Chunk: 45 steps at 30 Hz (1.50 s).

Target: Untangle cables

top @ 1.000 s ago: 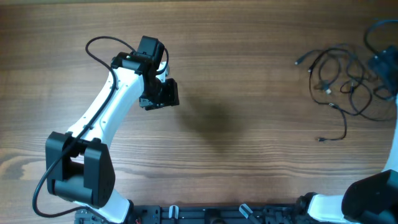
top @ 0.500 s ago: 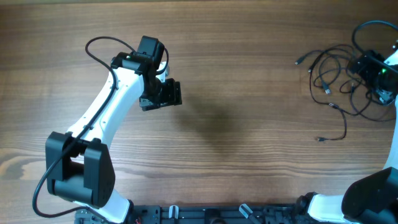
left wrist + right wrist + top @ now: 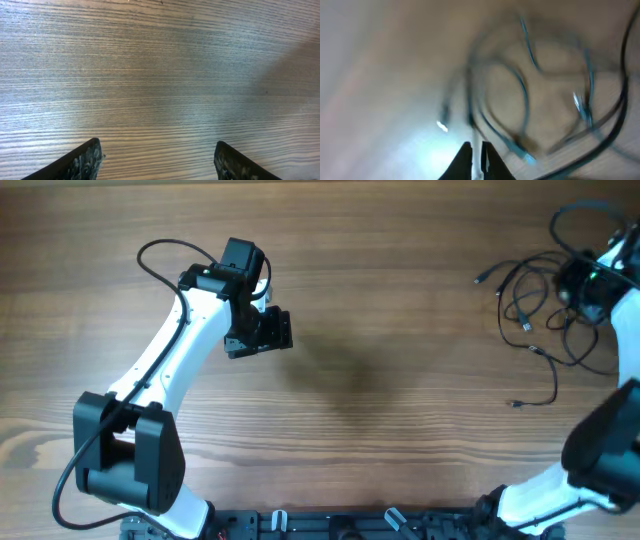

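L fingers (image 3: 82, 162) spread wide over table (image 3: 160, 75); R fingers (image 3: 463, 160) pinched shut above cables (image 3: 530, 320)

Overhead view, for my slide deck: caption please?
Right gripper above tangled cables; left gripper hovers open over wooden table.

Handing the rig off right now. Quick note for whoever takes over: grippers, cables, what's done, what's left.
Left gripper: open and empty, over bare table, far from the cables.
Right gripper: over the right part of the cables. The wrist view is blurred, so I can tell that the gripper is shut, but not whether it holds a cord.
Cables: one tangled bunch on the table's right side, with one loose end trailing toward the near edge.
Done: nothing separated yet.
Left: all the untangling.
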Motion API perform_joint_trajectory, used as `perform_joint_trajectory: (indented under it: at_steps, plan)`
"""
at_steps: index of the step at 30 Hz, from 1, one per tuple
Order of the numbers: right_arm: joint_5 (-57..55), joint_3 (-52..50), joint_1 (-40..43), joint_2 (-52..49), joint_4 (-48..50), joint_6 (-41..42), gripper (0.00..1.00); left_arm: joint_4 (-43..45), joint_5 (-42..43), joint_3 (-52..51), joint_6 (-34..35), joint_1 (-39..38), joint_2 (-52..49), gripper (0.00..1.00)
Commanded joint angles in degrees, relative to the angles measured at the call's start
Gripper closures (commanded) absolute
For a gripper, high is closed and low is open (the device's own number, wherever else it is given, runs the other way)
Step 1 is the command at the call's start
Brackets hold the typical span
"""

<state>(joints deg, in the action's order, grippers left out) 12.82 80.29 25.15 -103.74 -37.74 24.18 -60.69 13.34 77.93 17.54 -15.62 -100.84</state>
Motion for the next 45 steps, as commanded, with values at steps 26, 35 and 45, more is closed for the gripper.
perform_joint_trajectory:
  at_steps: [26,35,45]
  plan:
    - [18.7,9.1,0.0,-5.9,-26.8,-21.1,0.46,1.3,0.1,-0.2,0.9,0.1,0.5,0.14]
    - [13.2,15.6,-2.7,6.4,-26.8,-22.7,0.41,2.6,0.1,-0.2,1.0,0.1,0.5,0.09]
    - [3.3,15.6,-10.6,9.6,-28.4,-22.8,0.14,4.5,-8.2,-0.1,4.1,2.0,0.5,0.0]
